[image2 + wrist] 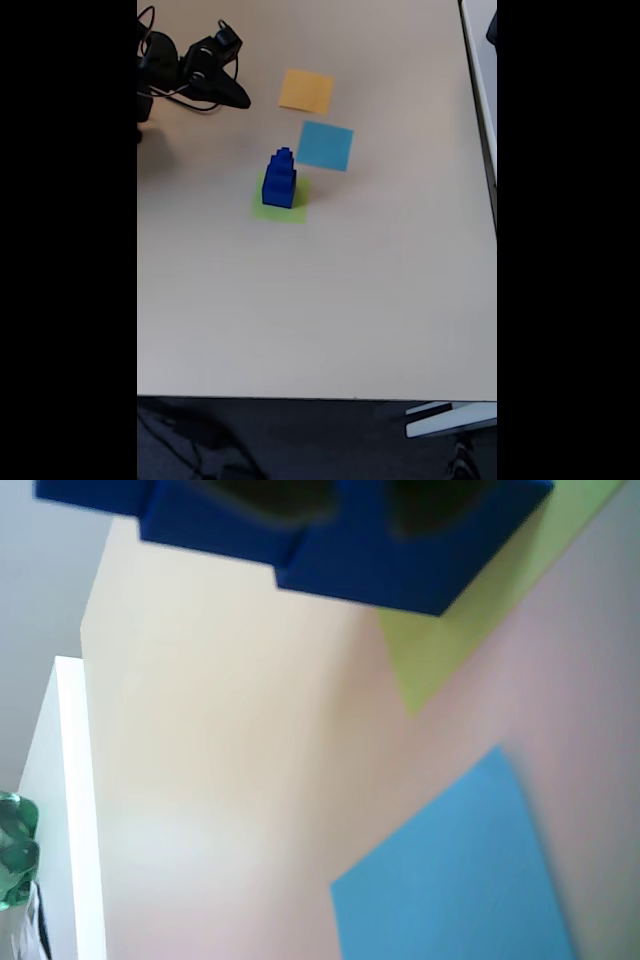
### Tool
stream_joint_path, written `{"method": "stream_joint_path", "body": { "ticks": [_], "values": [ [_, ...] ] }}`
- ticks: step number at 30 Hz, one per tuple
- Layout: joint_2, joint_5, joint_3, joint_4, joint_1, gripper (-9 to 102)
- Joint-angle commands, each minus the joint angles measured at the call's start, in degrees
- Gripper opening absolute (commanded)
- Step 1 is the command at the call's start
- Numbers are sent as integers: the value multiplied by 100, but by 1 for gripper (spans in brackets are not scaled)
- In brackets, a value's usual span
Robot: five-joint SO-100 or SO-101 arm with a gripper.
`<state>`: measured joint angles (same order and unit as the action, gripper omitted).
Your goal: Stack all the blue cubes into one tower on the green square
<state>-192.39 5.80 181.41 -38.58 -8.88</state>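
In the fixed view the blue cubes (279, 180) stand as one tower, largest at the bottom and smallest on top, on the green square (291, 212). My gripper (243, 102) hangs well away from the tower, up and to the left, with nothing in it; its jaws read as one dark pointed shape. In the wrist view the stepped blue cubes (380, 560) fill the top edge, with a corner of the green square (440, 650) below them. Two blurred dark shapes overlap the cubes at the top edge.
A light-blue flat square (325, 145) lies just right of and behind the tower, also seen in the wrist view as a light-blue flat square (460, 870). An orange flat square (306, 91) lies farther back. Cables (160, 60) sit at the arm's base. The table's right edge (494, 200) is far away.
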Motion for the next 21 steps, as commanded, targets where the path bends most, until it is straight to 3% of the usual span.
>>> {"method": "stream_joint_path", "body": {
  "ticks": [1,7,11,21],
  "values": [
    [-132,-202,88,9,-70,0],
    [-132,-1389,88,-747,-141,0],
    [-132,-1424,88,-1582,-202,0],
    [-132,-1459,88,-1600,-246,0]
  ]
}}
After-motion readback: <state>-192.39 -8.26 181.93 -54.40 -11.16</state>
